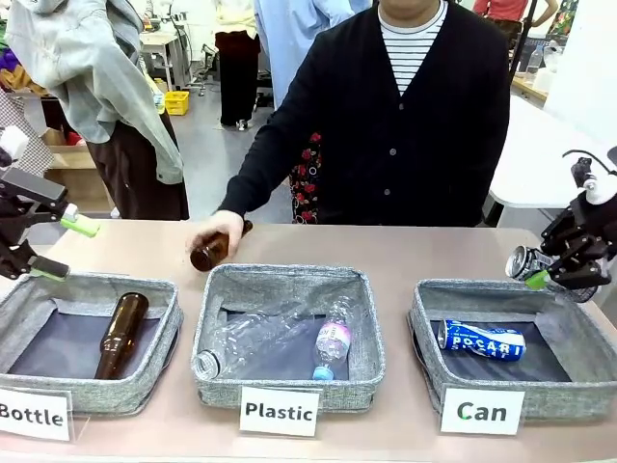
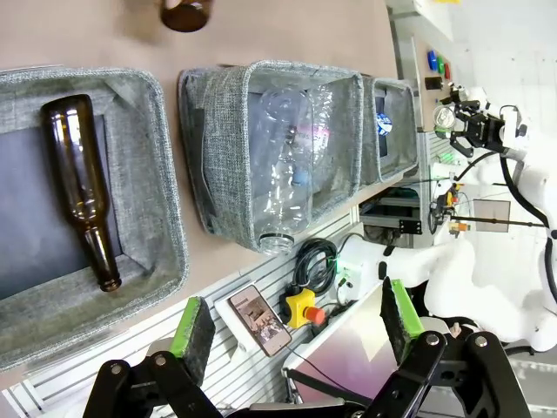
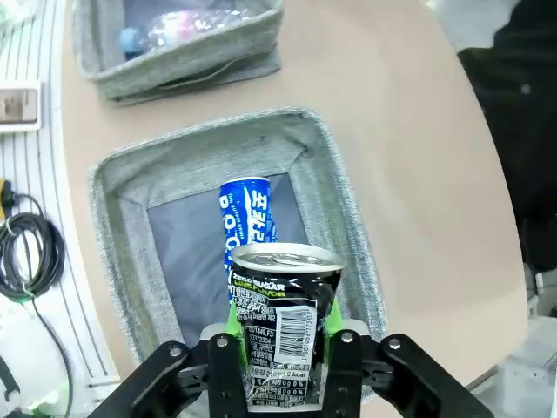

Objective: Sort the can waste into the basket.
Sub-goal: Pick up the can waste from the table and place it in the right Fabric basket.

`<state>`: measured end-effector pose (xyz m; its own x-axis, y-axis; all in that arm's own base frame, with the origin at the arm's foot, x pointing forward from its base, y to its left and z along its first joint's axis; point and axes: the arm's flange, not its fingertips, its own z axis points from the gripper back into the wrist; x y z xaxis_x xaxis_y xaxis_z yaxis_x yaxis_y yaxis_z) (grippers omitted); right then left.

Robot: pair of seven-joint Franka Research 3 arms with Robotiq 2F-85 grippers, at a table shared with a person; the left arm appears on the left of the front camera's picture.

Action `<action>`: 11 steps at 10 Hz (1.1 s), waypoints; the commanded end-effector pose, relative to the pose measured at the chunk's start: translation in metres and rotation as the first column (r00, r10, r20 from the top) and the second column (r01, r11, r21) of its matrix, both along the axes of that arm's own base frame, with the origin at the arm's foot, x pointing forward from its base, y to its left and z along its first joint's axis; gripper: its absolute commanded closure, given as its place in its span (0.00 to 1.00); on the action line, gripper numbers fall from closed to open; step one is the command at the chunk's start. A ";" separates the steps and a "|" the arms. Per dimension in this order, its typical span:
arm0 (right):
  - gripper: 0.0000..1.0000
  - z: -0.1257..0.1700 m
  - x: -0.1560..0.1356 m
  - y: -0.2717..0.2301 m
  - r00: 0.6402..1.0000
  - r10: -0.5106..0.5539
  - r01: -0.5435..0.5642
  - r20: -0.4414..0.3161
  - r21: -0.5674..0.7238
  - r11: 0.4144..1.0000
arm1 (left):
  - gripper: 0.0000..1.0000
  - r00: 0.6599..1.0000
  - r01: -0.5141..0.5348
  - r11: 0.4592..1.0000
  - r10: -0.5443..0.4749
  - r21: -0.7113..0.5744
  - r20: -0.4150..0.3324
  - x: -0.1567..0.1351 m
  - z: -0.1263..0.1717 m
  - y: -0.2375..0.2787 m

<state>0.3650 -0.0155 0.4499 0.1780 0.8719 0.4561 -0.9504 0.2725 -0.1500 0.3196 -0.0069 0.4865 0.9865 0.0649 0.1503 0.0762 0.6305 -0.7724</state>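
**Person:** Where are the 2 cans?

**Robot:** 1 blue can [image 1: 481,340] lies on its side on the dark base of the Can basket [image 1: 424,318]. The other, a dark can [image 3: 280,324], is clenched in my right gripper [image 1: 559,272], hanging over that basket's far right corner, above the rim. My wrist camera looks along it: the top lid's face is in view, with the blue can and the basket floor beyond it.

**Person:** How does it feel in the grip?

**Robot:** I judge it empty, so light, with thin walls that buckle under a hard squeeze. The printed metal is smooth and likely slippery. My green pads sit on opposite sides of the upper body, across the round. That is a fair place to hold it, as the wall is stiffer near either end rim than at mid-height.

**Person:** And your other arm?

**Robot:** My left gripper [image 1: 53,246] hangs released, jaws wide, holding nothing, above the far left of the Bottle basket [image 1: 29,299], where 1 brown bottle [image 1: 120,333] lies. Your hand [image 1: 220,230] rests on another brown bottle [image 1: 210,253] behind the Plastic basket [image 1: 217,318].
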 end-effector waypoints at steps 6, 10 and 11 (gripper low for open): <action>0.00 -0.011 0.011 -0.010 0.998 0.054 -0.053 -0.014 0.023 0.998 | 0.00 0.958 -0.263 0.964 0.267 -0.047 0.107 -0.069 0.053 0.118; 0.00 -0.006 0.015 -0.022 0.994 0.001 0.021 -0.110 0.200 0.979 | 0.00 0.832 -0.532 0.819 0.553 -0.214 0.046 -0.131 0.018 0.213; 0.00 -0.005 0.017 -0.023 0.994 -0.011 0.033 -0.107 0.204 0.978 | 0.00 0.819 -0.550 0.803 0.572 -0.231 0.038 -0.137 0.014 0.218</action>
